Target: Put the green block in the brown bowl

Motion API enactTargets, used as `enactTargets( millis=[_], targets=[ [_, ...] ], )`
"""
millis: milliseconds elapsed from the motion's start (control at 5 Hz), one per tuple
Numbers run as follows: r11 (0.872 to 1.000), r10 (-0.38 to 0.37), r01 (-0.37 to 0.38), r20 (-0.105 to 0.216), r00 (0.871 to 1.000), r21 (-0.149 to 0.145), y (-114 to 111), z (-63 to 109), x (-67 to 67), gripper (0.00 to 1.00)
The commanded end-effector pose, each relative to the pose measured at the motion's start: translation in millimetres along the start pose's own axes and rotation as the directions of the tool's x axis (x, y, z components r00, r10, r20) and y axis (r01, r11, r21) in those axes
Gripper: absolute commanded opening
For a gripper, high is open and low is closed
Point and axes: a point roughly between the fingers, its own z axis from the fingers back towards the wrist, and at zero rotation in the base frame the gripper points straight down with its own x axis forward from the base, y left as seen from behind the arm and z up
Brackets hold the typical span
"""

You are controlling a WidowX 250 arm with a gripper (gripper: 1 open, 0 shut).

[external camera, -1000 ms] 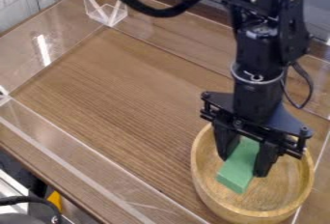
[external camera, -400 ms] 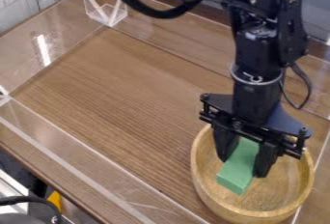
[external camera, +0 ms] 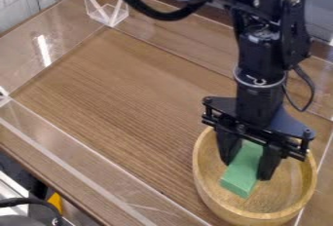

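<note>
we see the jaws (external camera: 250, 150) closed on the green block (external camera: 240, 174), which hangs tilted over or in the brown bowl (external camera: 211, 193); we cannot tell if it touches the bottom. releasing too high could make it bounce or flip.

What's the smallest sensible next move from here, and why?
I'd probably lower the jaws slightly, then open them to release the green block. It is gripped between the jaws and, in this view, lies wholly within the rim of the brown bowl, though its height above the bowl's floor is hard to judge.
</note>
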Motion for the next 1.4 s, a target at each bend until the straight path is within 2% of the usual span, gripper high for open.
enactTargets(
  millis=[0, 1000, 1200],
  targets=[
    [1.0, 0.005, -0.004, 0.046, 0.999, -0.02, -5.0, 9.5, 10.6, 0.0],
    [0.998, 0.052, -0.051, 0.03, 0.998, -0.023, -6.2, 3.4, 13.0, 0.0],
    [0.998, 0.063, -0.062, 0.025, 0.998, -0.023, -5.9, 2.8, 13.4, 1.0]
  ],
)
